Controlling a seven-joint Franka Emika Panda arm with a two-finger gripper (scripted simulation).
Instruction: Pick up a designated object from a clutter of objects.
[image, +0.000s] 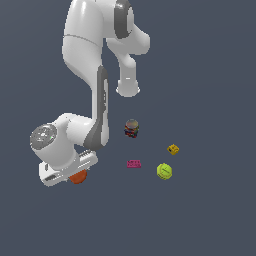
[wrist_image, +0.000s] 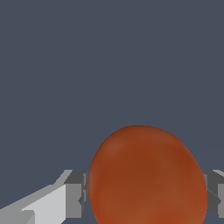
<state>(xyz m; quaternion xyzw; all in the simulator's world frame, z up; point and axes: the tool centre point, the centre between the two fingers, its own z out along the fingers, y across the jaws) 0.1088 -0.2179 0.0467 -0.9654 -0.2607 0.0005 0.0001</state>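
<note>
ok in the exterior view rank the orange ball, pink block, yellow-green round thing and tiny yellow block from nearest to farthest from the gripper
1. Rust-orange ball: between the fingers of the gripper.
2. Flat pink block: toward the exterior view's right of the gripper.
3. Yellow-green round object: further right.
4. Tiny yellow block: farthest right, slightly higher in the picture.

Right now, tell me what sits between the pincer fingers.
The rust-orange ball fills the gap between the pincer fingers; the wrist view shows it plainly.

arm: folded low | pincer: fingers clamped on a load
</note>
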